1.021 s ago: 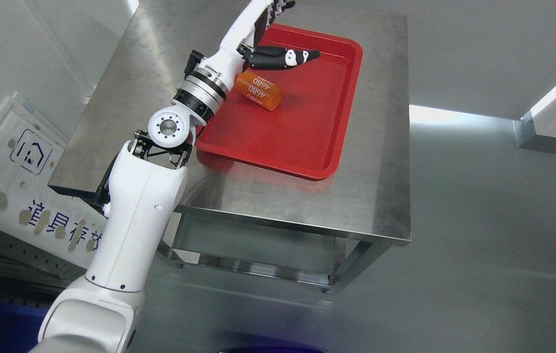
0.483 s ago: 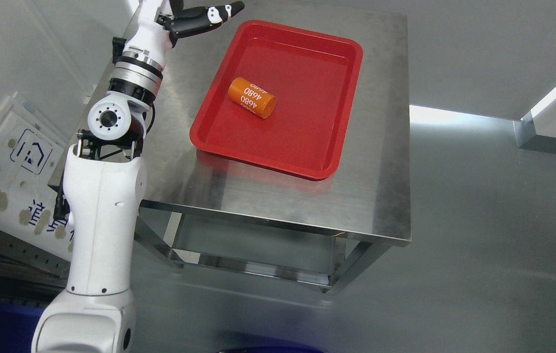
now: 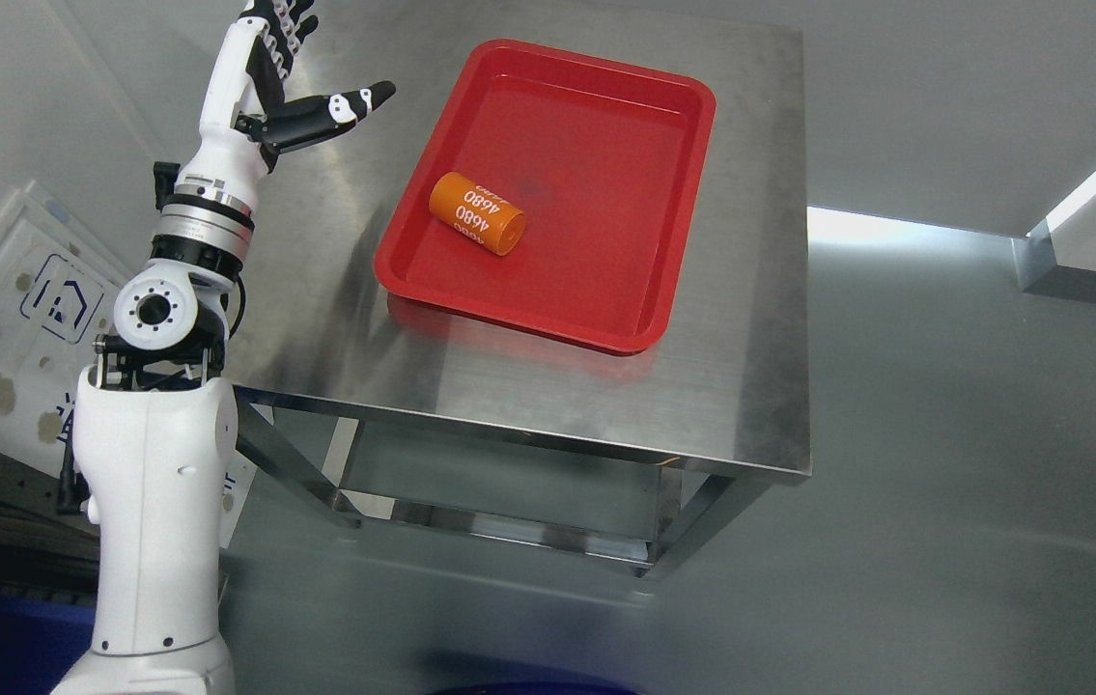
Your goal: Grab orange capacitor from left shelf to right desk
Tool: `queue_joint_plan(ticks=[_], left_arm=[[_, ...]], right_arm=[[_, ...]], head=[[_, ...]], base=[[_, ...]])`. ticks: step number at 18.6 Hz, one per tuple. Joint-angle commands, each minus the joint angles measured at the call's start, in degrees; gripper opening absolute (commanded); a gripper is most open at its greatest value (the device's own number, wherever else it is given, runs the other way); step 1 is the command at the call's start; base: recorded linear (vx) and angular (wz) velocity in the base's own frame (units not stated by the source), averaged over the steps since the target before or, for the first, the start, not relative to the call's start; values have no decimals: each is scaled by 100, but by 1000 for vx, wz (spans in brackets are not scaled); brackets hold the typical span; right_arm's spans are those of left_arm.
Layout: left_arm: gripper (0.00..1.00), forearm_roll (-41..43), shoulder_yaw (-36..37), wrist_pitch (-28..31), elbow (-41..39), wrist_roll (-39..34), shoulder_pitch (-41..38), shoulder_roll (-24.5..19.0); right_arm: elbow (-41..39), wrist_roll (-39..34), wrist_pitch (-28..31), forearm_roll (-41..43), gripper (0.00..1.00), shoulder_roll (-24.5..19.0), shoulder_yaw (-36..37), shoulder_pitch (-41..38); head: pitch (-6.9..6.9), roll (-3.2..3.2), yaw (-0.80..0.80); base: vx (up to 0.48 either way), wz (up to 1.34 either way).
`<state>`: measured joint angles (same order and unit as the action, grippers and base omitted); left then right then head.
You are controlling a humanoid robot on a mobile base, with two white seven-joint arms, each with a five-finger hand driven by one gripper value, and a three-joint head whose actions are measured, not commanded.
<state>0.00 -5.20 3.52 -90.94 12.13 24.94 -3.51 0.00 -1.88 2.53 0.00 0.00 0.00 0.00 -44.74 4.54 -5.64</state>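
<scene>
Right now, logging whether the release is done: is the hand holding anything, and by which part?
Nothing is held. The left hand is open, off to the side of the red tray; the orange capacitor lies free in it.

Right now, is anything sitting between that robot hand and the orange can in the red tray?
Nothing visible blocks it. The left hand hangs open over bare steel table, left of the red tray. Only the tray's low rim lies between it and the orange capacitor, which lies on its side inside.

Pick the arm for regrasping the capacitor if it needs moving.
Left, probably. The left robot hand is open over the steel desk, beside the red tray holding the orange capacitor. The right arm isn't in view.
</scene>
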Motion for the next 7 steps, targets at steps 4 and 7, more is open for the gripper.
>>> queue_joint_plan(ticks=[4, 7], left_arm=[[100, 97, -403, -9, -302, 0, -271, -123], [100, 97, -403, -9, -302, 0, -271, -123]], right_arm=[[-193, 4, 2, 0, 100, 100, 62, -9], [-193, 4, -7, 0, 100, 100, 62, -9]], head=[[0, 0, 0], [0, 0, 0]], base=[[0, 0], [0, 0]])
